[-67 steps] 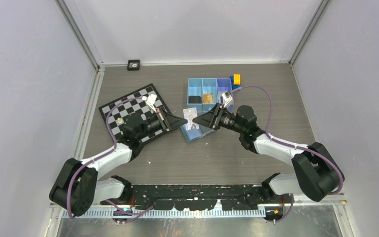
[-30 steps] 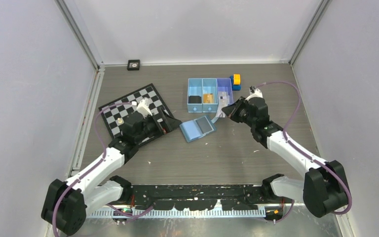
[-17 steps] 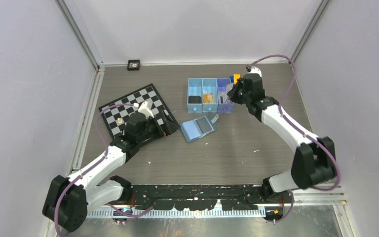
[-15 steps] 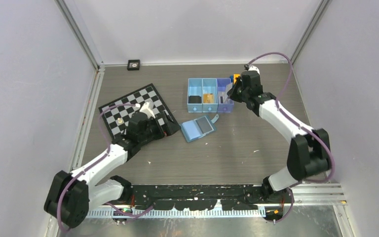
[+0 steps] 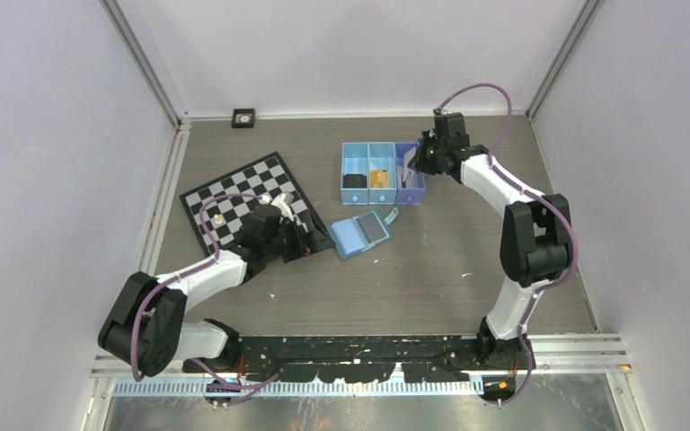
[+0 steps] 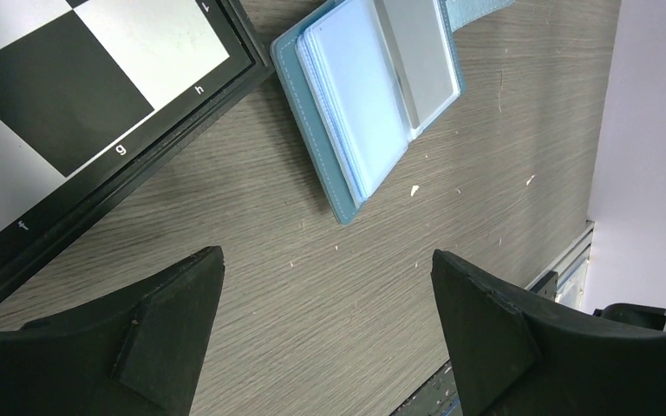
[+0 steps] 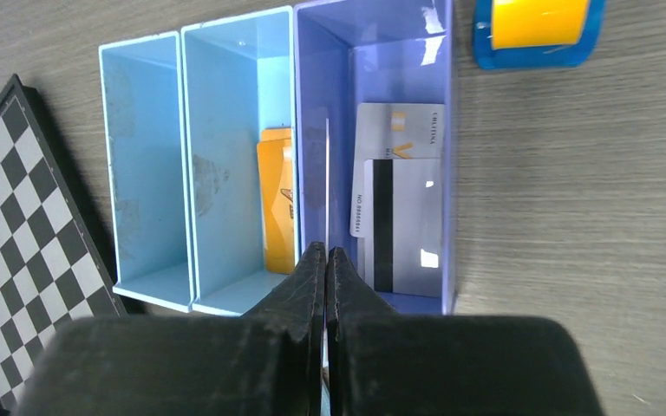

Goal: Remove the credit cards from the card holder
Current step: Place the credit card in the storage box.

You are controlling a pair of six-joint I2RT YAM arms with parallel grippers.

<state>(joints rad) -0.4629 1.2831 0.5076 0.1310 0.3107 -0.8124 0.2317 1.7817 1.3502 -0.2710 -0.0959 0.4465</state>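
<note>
The table [image 5: 431, 278] bears a chessboard [image 5: 234, 184], the open card holder [image 5: 359, 235], a 3-compartment tray [image 7: 147, 130] and a block [image 7: 538, 26].

The left arm [image 5: 199, 277] and right arm [image 5: 494, 182] pair glossy white link shells with matte black joint housings. A purple cable [image 5: 476, 87] trails behind each claw along the links. The left claw [image 6: 325, 258] has broad, matte black wedge fingers [image 6: 165, 321]. The right claw [image 7: 326, 251] tapers to narrow black tips.

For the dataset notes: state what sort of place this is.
Probably a robot test cell in a lab: a left arm and right arm bolted to a table, plain walls closing it in, and staged props, a chessboard, tray and card holder.
</note>
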